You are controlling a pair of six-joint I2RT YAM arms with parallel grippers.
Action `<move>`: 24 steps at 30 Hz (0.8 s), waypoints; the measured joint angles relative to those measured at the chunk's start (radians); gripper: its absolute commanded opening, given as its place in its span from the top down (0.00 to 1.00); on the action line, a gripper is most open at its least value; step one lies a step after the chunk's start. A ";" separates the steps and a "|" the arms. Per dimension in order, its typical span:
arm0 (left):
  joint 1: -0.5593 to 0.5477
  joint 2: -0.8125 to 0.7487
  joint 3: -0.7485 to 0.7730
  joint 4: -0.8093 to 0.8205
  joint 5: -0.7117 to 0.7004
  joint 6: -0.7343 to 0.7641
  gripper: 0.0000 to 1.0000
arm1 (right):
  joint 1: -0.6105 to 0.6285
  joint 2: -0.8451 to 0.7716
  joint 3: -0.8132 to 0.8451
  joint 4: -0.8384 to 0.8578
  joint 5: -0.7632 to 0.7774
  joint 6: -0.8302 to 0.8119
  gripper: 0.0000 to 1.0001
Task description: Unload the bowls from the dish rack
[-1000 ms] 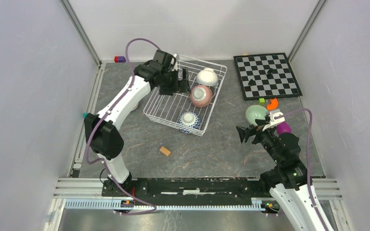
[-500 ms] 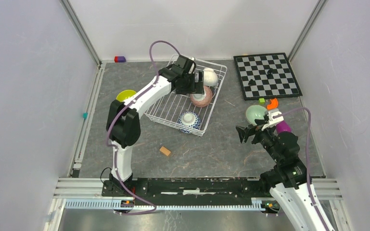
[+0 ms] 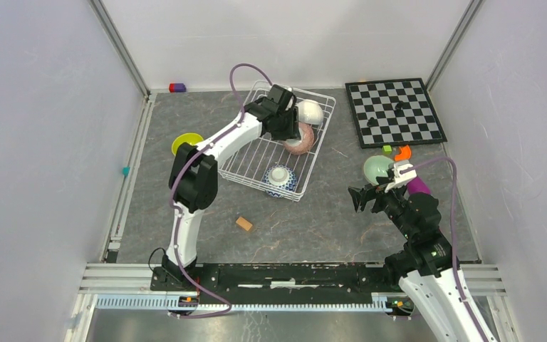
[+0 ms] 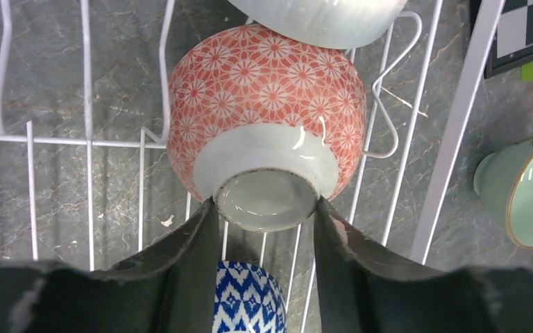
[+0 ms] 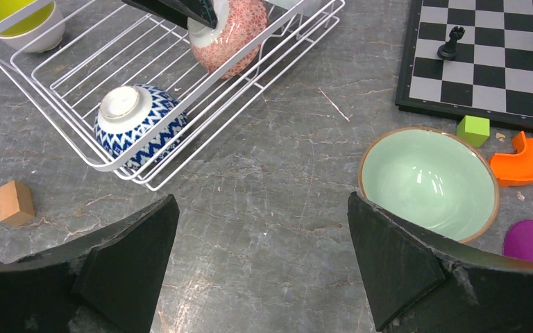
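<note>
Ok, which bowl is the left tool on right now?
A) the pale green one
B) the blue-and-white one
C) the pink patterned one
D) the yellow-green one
C: in the left wrist view the left tool has its fingers against both sides of the foot of the pink patterned bowl, which lies tipped on its side in the dish rack.

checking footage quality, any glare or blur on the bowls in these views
Left wrist: sharp, small bright glints on the glazed base of the pink bowl. Right wrist: crisp, soft sheen inside the pale green bowl. Top external: even light, detail small.
</note>
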 measured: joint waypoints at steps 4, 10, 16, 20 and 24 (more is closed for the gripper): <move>0.012 -0.034 -0.078 0.072 0.000 -0.013 0.69 | 0.000 0.001 0.000 0.000 0.000 0.000 0.02; 0.050 -0.129 -0.267 0.220 0.105 -0.046 0.72 | 0.000 0.067 0.022 0.000 -0.009 0.001 0.02; 0.102 -0.216 -0.455 0.397 0.230 -0.088 0.76 | 0.000 0.274 0.126 0.043 -0.083 0.018 0.07; 0.121 -0.249 -0.535 0.483 0.284 -0.115 0.79 | 0.000 0.425 0.187 0.108 -0.166 0.053 0.12; 0.138 -0.261 -0.600 0.573 0.348 -0.144 0.81 | 0.000 0.609 0.263 0.183 -0.244 0.088 0.14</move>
